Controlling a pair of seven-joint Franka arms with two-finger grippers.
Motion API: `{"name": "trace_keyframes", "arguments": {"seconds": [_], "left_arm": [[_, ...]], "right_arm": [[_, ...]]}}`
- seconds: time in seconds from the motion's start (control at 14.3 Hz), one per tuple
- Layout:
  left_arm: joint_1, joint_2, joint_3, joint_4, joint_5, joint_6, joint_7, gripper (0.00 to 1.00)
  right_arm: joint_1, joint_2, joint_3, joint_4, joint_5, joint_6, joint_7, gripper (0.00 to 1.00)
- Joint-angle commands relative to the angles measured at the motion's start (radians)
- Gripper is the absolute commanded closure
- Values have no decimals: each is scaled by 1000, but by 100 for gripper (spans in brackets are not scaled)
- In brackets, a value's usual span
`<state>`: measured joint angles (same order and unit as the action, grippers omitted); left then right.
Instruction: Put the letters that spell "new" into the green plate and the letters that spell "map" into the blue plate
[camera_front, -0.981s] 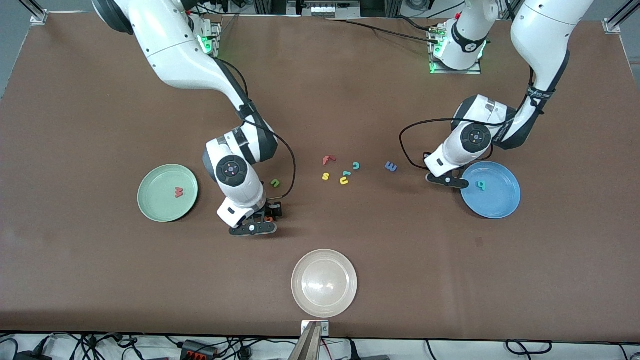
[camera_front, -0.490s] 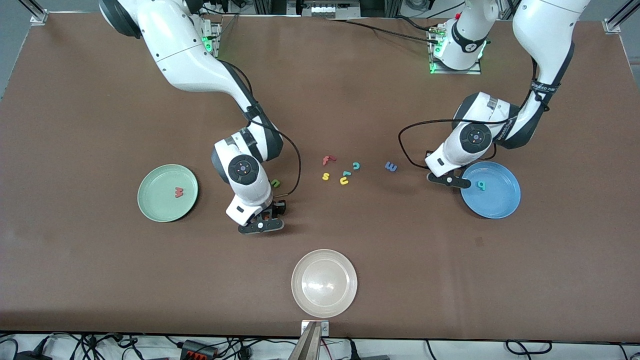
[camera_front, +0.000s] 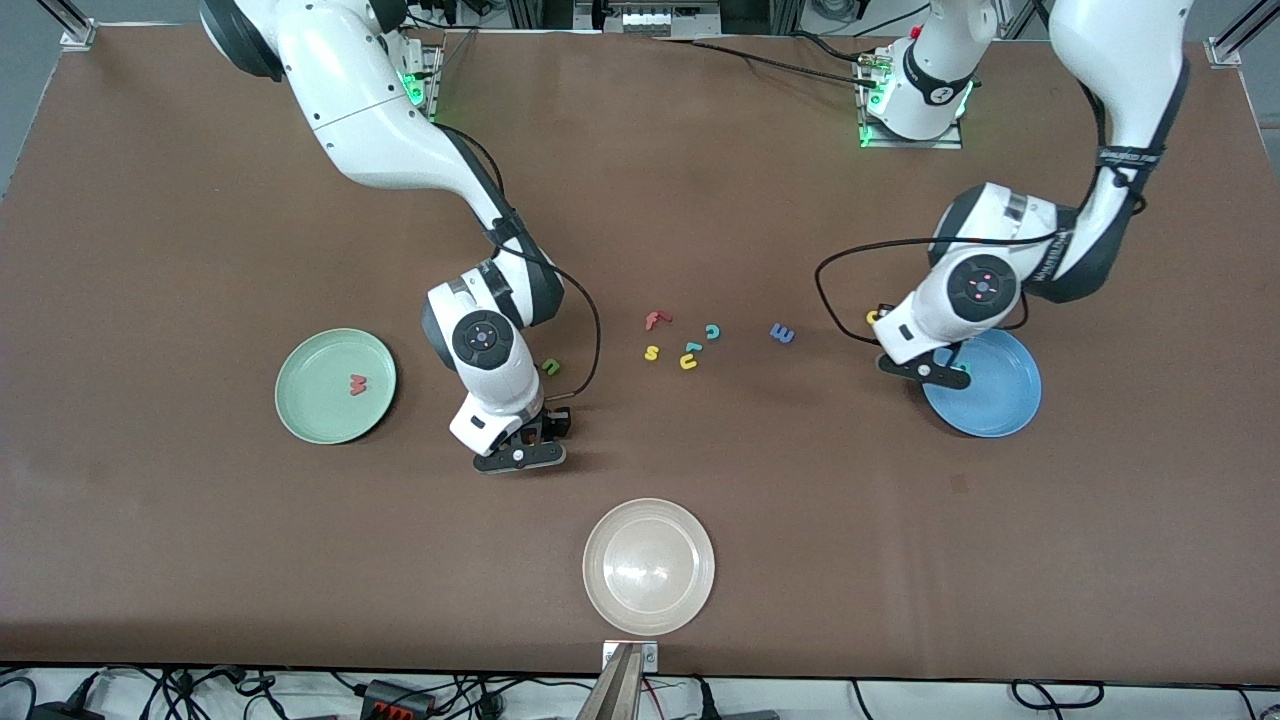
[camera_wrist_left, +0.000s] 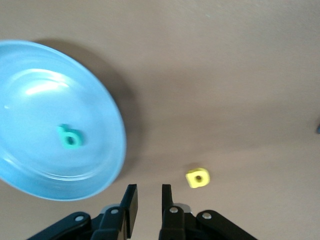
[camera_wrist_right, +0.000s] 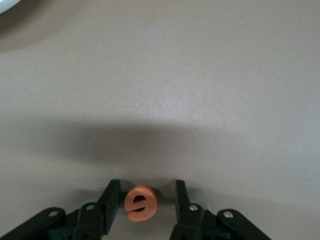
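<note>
Two fingers of the right gripper (camera_wrist_right: 142, 200) are closing on the small orange foam "e" (camera_wrist_right: 140, 202) over bare brown table (camera_front: 200, 520), near the round mint-green plate (camera_front: 310, 420); the left gripper (camera_wrist_left: 146, 200) hangs closed, empty.

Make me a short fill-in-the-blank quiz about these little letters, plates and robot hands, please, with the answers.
1. The red-pink "w" lies in the ____ plate.
2. Between the right gripper's fingers sits the orange letter ____.
3. The teal "p" lies in the ____ plate.
4. The yellow "a" lies on the table beside the blue plate, near the ____ gripper.

Missing words: green; e; blue; left
</note>
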<state>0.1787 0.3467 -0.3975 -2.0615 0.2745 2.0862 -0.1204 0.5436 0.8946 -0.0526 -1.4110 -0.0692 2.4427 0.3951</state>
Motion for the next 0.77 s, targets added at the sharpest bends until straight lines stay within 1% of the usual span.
{"name": "trace_keyframes", "arguments": {"seconds": [0.0,0.07,0.28,0.35,0.42,0.56,0.7], "left_arm": [[64,-5,-10,21,12,-25,106,73],[73,0,-7,34,14,-25,122,73],[99,26,-4,58,23,-18,153,73],[111,38,-3,60,23,-11,153,73],[119,41,-3,60,25,0,154,73],[127,46,0,58,35,8,154,72],[140,69,-1,57,46,28,154,72]], "right_arm": [[3,17,2,24,-12,1,13,49],[3,17,2,24,-12,2,13,49],[0,17,2,18,0,1,16,75],[-1,17,2,17,0,-2,15,82],[-1,17,4,11,0,-4,16,86],[-2,13,4,3,0,-5,27,91],[-13,6,4,4,0,-30,28,92]]}}
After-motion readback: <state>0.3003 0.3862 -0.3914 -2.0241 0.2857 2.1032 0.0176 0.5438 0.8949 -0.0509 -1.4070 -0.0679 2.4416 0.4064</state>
